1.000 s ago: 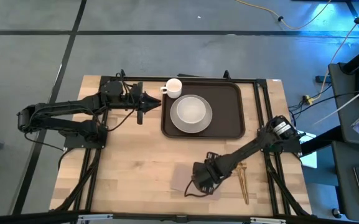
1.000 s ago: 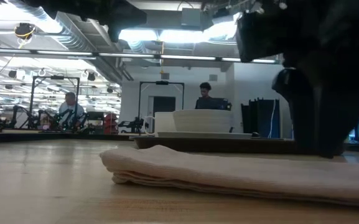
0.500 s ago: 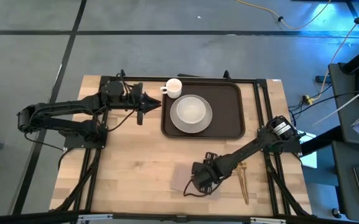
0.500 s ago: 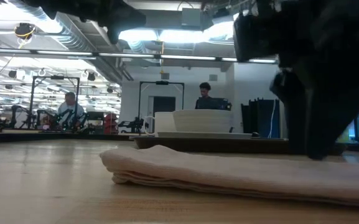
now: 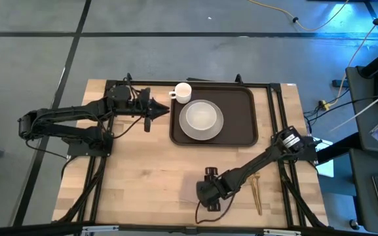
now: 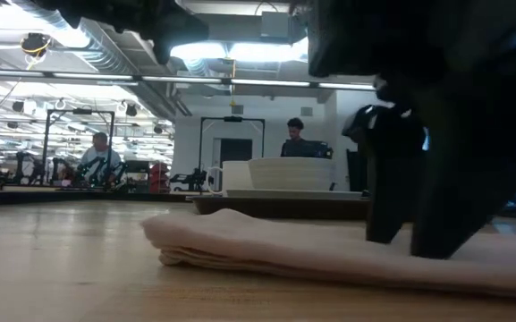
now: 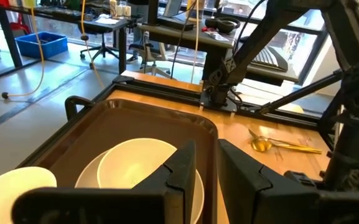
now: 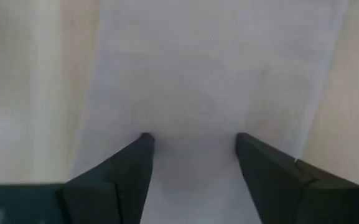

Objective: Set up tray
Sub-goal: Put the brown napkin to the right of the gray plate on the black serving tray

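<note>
The tray [image 5: 213,117] sat at the far middle of the wooden tabletop [image 5: 143,170], dark brown and wide; a white plate [image 5: 201,120] with a bowl [image 7: 143,168] on it lay in the tray's left half, and a white cup [image 5: 183,92] stood at its far left corner, on or just beside the rim, I could not tell which. The right gripper [image 5: 208,195] was down at the near edge of the tabletop, over the folded pinkish-tan napkin [image 6: 329,251]; its jaws stood apart, with both fingertips [image 8: 143,144] resting on the cloth and the napkin showing between them. Gold cutlery [image 5: 256,191] lay just to the right of that arm, on the bare wood. The left gripper [image 5: 157,109] hung just beside the tray's left edge, pointing at it; its jaws were nearly together, with a narrow gap and nothing in it. Two people sat in the room beyond.
</note>
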You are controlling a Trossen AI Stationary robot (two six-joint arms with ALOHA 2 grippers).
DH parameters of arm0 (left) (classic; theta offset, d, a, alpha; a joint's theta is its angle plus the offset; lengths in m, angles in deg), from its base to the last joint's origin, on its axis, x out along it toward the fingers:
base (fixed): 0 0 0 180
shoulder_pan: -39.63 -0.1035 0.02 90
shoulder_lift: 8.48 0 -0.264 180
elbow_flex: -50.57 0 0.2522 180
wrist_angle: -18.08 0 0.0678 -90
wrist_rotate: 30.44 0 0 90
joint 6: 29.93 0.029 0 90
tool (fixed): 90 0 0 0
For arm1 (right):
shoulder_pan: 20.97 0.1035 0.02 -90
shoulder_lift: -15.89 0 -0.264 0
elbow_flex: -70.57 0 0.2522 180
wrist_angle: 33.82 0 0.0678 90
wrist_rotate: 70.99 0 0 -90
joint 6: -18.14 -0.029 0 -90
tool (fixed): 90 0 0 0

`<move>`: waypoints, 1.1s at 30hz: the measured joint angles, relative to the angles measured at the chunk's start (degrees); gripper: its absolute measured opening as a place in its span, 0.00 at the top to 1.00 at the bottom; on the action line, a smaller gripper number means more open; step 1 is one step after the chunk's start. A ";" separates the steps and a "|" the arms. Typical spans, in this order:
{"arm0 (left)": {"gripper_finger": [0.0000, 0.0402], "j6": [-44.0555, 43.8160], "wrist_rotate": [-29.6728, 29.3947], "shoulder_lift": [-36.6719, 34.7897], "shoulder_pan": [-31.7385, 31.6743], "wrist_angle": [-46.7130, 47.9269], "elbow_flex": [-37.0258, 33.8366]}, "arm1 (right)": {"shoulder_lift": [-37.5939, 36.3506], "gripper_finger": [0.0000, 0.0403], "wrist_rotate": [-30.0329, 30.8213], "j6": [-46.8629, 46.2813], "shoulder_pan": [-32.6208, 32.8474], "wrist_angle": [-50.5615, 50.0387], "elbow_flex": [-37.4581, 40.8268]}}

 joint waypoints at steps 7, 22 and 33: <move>0.85 -0.38 0.02 0.00 0.00 2.16 0.00 | 3.50 0.55 -5.40 -3.86 -0.51 0.43 -0.73; 0.85 -0.38 0.05 0.00 0.00 3.29 0.00 | 4.19 0.86 2.19 1.36 -0.03 1.28 -0.60; 0.85 -0.37 0.13 -0.09 0.00 4.77 0.00 | 2.18 0.99 1.17 -7.15 -0.36 0.96 -0.43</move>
